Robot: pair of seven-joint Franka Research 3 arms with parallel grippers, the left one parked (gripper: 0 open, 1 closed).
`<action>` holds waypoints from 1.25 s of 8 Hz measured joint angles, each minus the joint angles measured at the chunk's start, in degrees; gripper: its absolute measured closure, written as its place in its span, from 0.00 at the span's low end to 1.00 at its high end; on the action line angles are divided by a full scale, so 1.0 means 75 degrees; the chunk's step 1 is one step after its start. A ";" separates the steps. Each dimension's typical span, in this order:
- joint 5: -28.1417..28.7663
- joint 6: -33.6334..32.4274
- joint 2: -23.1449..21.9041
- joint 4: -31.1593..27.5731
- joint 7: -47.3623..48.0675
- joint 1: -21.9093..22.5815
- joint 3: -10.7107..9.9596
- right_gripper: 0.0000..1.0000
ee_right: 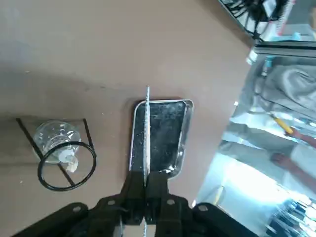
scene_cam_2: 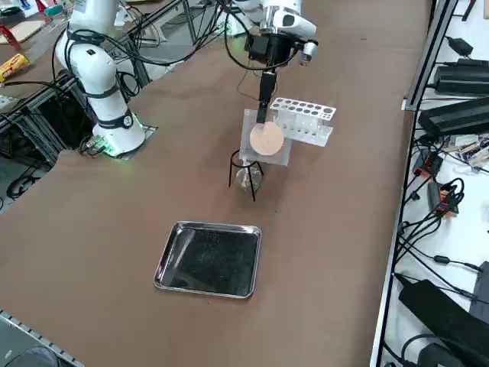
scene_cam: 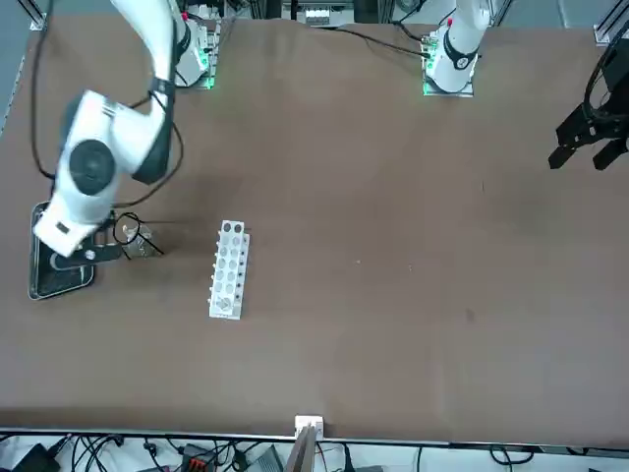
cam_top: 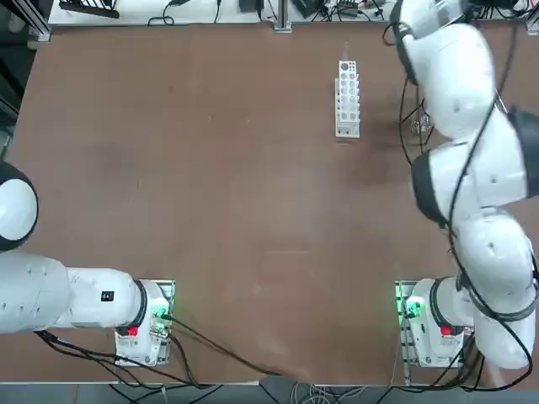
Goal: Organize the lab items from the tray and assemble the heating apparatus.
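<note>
My right gripper [scene_cam_2: 262, 118] [ee_right: 145, 185] is shut on the upper edge of the square grey gauze mat [scene_cam_2: 267, 139] with its beige disc. In the wrist view the mat [ee_right: 146, 131] shows edge-on between the fingers. It hangs tilted just above the black wire tripod [scene_cam_2: 243, 170] [ee_right: 66, 165]. The clear glass burner [scene_cam_2: 249, 178] [ee_right: 55, 138] stands under the tripod's ring. I cannot tell if the mat's lower edge touches the ring. The shiny metal tray [scene_cam_2: 210, 258] [ee_right: 174, 136] [scene_cam: 39, 280] lies empty nearby on the table.
A white test tube rack [scene_cam_2: 303, 121] [cam_top: 347, 97] [scene_cam: 229, 268] lies close behind the tripod. The right arm [cam_top: 459, 126] leaves most of the tripod visible from overhead. Cables and black boxes [scene_cam_2: 458, 84] line the floor past the table's right edge.
</note>
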 joint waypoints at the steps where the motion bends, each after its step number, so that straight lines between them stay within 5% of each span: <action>1: -0.0222 -0.0155 0.0409 -0.0020 0.0487 0.0265 0.0004 0.97; 4: -0.0779 -0.0620 0.1667 -0.0045 0.1470 0.1180 0.0005 0.97; 10: -0.1073 -0.0855 0.3076 -0.0452 0.2663 0.1883 0.0302 0.98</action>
